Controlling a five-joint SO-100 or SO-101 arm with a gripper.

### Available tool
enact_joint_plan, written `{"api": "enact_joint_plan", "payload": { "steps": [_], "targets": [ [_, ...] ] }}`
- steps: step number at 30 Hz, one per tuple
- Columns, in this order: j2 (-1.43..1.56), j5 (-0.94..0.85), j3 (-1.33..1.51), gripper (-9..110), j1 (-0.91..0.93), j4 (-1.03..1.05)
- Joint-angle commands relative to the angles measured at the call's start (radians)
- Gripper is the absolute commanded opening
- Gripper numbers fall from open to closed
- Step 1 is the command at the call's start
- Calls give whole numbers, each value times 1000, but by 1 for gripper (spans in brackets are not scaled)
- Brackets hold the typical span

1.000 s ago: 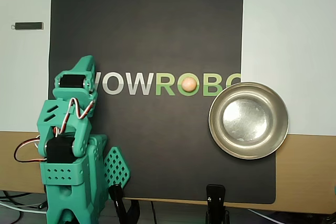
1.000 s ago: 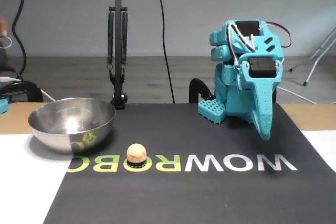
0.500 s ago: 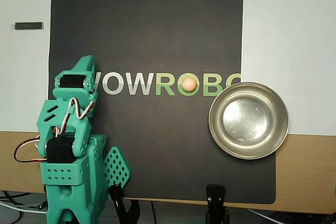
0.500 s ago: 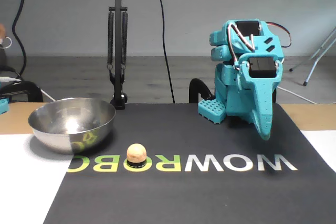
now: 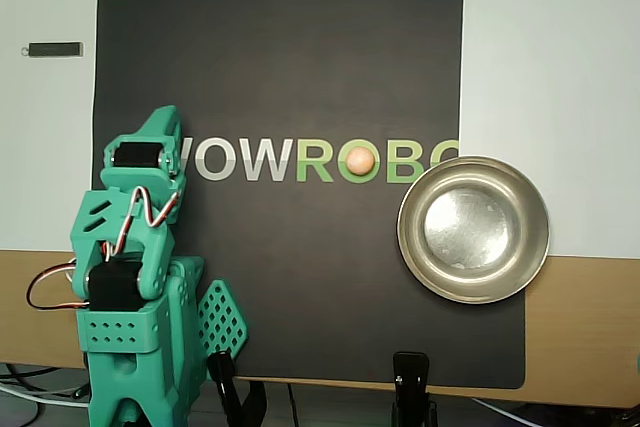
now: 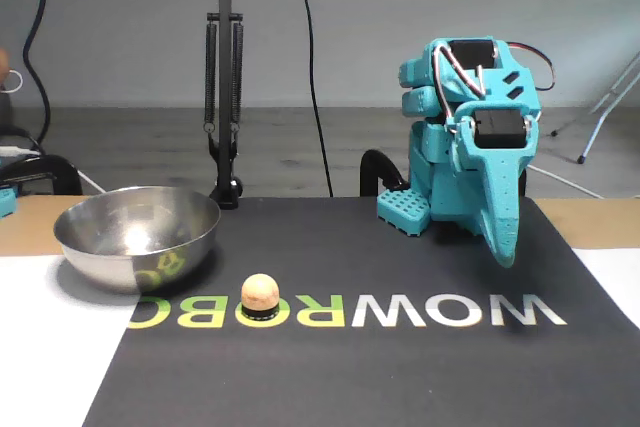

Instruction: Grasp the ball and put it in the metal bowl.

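Note:
The ball point(image 5: 359, 160) is a small peach-orange sphere resting on the green letter O printed on the black mat; it also shows in the fixed view point(image 6: 259, 292). The metal bowl point(image 5: 410, 237) stands empty to the ball's lower right in the overhead view, and to its left in the fixed view point(image 6: 137, 237). My teal gripper point(image 5: 164, 117) is folded back over the arm's base, far from the ball. In the fixed view the gripper point(image 6: 505, 252) points down over the mat, its jaws together and holding nothing.
The black mat point(image 5: 300, 287) with the WOWROBO print covers the table's middle. A small dark stick point(image 5: 55, 49) lies on the white surface at the upper left. Black clamps point(image 5: 412, 377) grip the table edge. A black stand point(image 6: 224, 97) rises behind the bowl.

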Motion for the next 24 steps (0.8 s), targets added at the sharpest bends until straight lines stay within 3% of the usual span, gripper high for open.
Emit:
{"api": "enact_joint_plan", "payload": {
  "steps": [1,24],
  "targets": [
    [58,-2,32,1,2,0],
    [58,-3,28,1,-3,9]
  ]
}}
